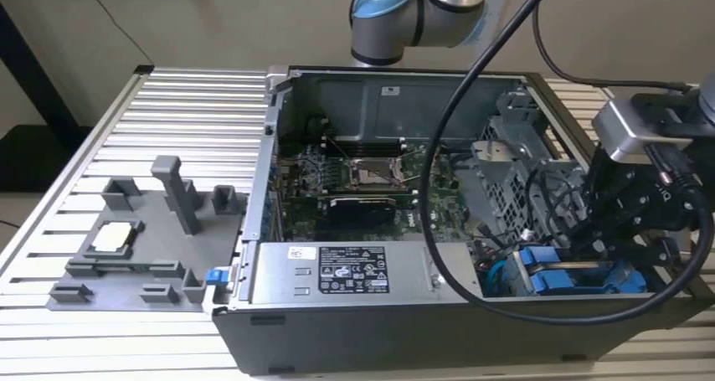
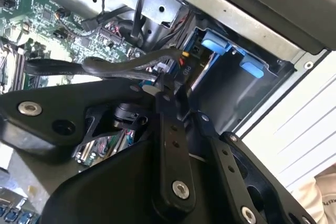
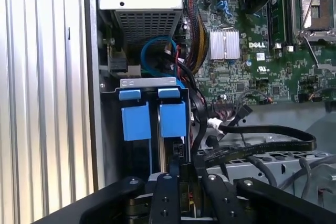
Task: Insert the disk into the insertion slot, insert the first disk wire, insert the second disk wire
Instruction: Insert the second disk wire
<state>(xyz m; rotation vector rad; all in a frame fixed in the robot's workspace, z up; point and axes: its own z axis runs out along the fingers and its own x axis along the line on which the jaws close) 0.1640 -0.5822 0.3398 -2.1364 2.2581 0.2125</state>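
Claw (image 2: 170, 95) sits low in the case corner, jaws drawn nearly together on a small black wire plug (image 2: 178, 77); the grip looks firm, though the contact itself is partly hidden. In the first wrist view the fingers (image 3: 168, 192) stand just below the bay.

Disk (image 3: 172, 119) already sits on edge in the insertion slot (image 3: 148, 83), its blue carrier tabs showing. In the exterior view it lies at about 4 o'clock from the motherboard (image 1: 357, 180), at the case's near corner. A second blue carrier (image 3: 135, 121) stands just beside it.

Risks, as I judge them:
- Plug meets the disk's socket tilted or offset, so it jams or bends pins; the socket is dark and hard to make out.
- Plug twists in the grip if the stiff black cable (image 2: 105, 66) pulls sideways.
- The flat cables (image 3: 262, 135) draped at 3 o'clock of the bay in the first wrist view could snag the fingers.

Around: power supply box (image 1: 335, 272) at 9 o'clock of the bay in the exterior view, blue looped cable (image 3: 155, 56) between box and bay, perforated metal cage (image 1: 514, 163) at 12 o'clock. Grey fixture tray (image 1: 134, 255) lies well apart on the slatted table (image 1: 167, 105).
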